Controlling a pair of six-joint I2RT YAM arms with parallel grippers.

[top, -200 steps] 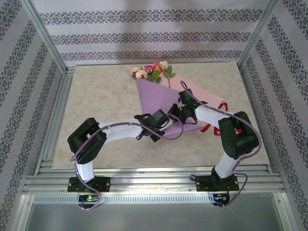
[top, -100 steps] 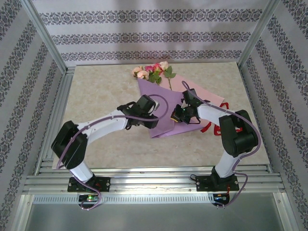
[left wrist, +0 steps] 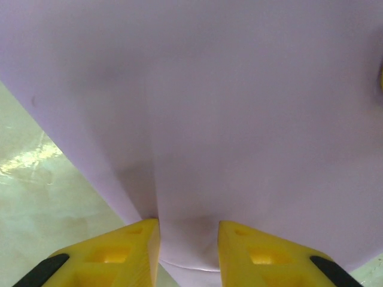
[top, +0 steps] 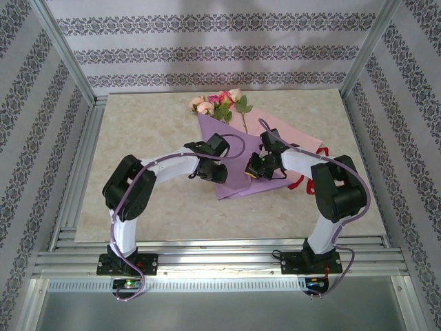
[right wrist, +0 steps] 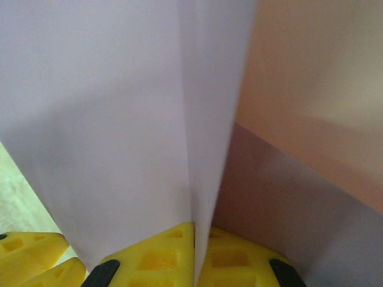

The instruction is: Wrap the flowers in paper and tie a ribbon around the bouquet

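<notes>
Top external | my left hand (top: 207, 167) has swung back onto the paper (top: 231, 138), half-open astride its near edge, clamping nothing | right hand (top: 253, 168) stays pinched on its fold | flowers (top: 219, 103) well beyond both | wrap looks unfinished, ribbon (top: 298, 183) untied beside right hand.

1. The flowers (top: 219, 103) are pale pink, peach and magenta rose heads with green leaves. They lie at the far middle of the table (top: 138, 138), heads pointing away from the near edge. One thin green stem runs back onto the sheet.
2. The paper (top: 212, 131) lies lilac face up, folded over the stems into a rough cone that narrows to a near tip. Its pale pink face shows as a flap on the right. Seen close from the right wrist, the paper (right wrist: 119, 119) stands in a sharp upright crease, with pink behind. From the left wrist, the paper (left wrist: 239, 119) is smooth with one soft ridge.
3. The ribbon (top: 298, 183) is bright red and thin. It lies loose in loops just right of the paper, partly hidden.
</notes>
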